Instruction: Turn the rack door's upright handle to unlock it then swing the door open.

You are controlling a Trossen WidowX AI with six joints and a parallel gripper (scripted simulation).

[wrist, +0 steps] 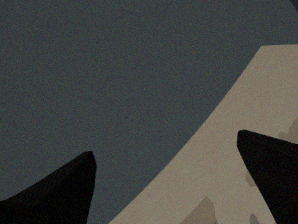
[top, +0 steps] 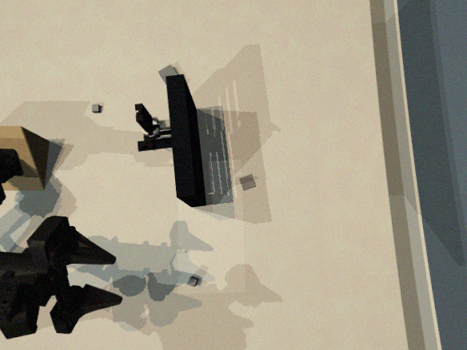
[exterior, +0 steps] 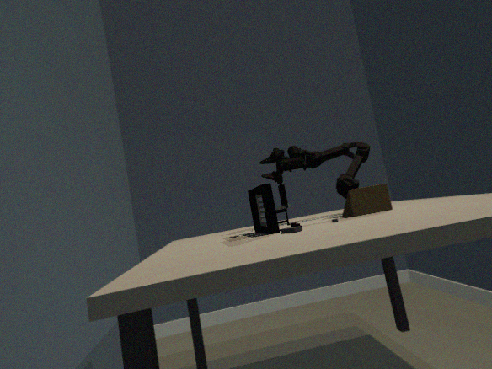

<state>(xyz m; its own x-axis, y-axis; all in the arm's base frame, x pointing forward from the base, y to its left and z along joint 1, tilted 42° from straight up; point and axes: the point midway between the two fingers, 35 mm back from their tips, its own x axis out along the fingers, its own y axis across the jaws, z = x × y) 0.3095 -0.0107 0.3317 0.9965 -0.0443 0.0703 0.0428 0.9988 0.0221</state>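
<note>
Claw: you are holding the claw [top: 118, 280] [exterior: 262, 168] [wrist: 166, 149] released, its two fingers standing wide apart with nothing between them.
Arm: your arm [top: 20, 276] [exterior: 337, 152] is reaching out above the bench [top: 320, 120] [exterior: 337, 240] [wrist: 210, 150] toward the rack's side, with the claw hanging higher than the rack and apart from it.
Black rack: you are seeing the black rack [top: 185, 140] [exterior: 270, 211] standing upright on the bench.
Handle: the dark upright handle piece [top: 145, 119] [exterior: 282, 195] is sticking out beside the rack, on the side toward the arm's base, and you are not touching it.
Door: you cannot tell from these views how far the door is standing open.
Tan block: the tan block [top: 13, 135] [exterior: 368, 200] is sitting on the arm's side of the rack, well apart from it.
Gray piece: a flat gray piece [top: 167, 73] [exterior: 291, 229] is lying just beside one end of the rack.
Pale cube: a little pale cube [top: 96, 108] [exterior: 334, 221] is resting between the rack and the tan block, off to one side.
Gray square: a gray square [top: 248, 182] is lying behind the rack, opposite the handle.
</note>
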